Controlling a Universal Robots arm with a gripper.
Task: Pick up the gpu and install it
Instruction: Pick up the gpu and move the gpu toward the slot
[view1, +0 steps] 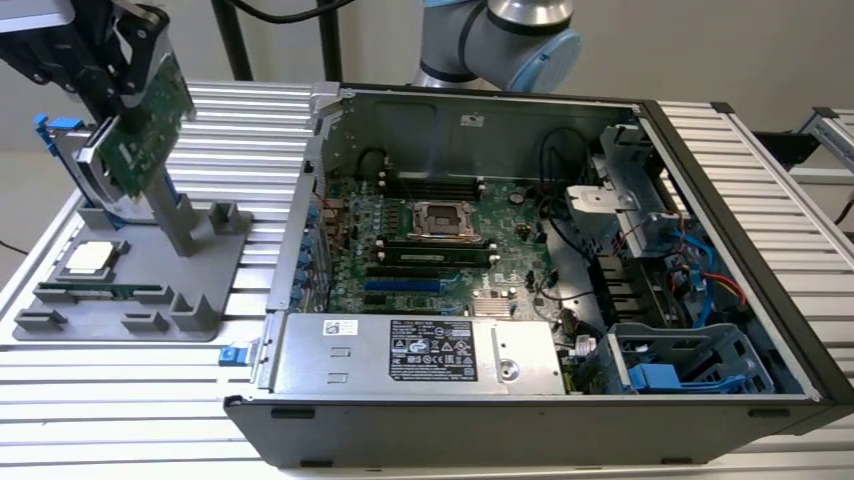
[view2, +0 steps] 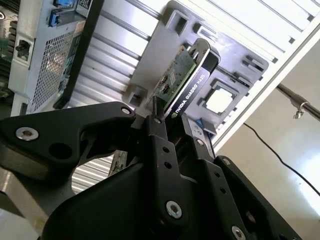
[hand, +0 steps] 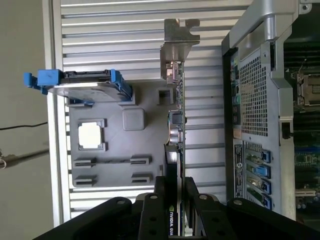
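white lettering runs along the black edge of the gpu (view2: 190, 85) in the second wrist view. a printed label (view1: 431, 350) sits on the power supply (view1: 327, 352). a small white sticker (view1: 470, 120) sits on the case wall (view1: 441, 145); its print is too small to read.

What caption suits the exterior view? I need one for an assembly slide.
Gripper holding the gpu over the grey parts tray, beside the open computer case.

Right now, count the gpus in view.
1: the gpu, clamped in the fingers, over the grey holder at the exterior view's left, beside the case. Others could hide inside the case.
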